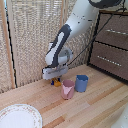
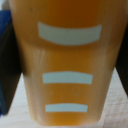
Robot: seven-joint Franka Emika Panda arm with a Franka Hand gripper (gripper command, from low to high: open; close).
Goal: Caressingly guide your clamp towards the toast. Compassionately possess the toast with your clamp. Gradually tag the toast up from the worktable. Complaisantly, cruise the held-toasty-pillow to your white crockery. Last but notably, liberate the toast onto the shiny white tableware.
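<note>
My clamp (image 1: 56,80) is down at the worktable (image 1: 95,107), just beside the pink cup. The toast (image 1: 58,83) shows only as a small orange bit under the white gripper body. In the wrist view the toast (image 2: 67,65) fills nearly the whole picture, orange with three pale stripes. The dark fingers (image 2: 6,70) press against its two sides, so the clamp is shut on it. The white crockery (image 1: 19,118), a wide plate with a tan rim, lies at the near corner on the exterior view's left, well away from the clamp.
A pink cup (image 1: 67,89) stands right next to the clamp, with a blue cup (image 1: 81,83) beside it. A dark brown drawer cabinet (image 1: 112,45) stands on the exterior view's right. A slatted screen (image 1: 30,40) backs the table.
</note>
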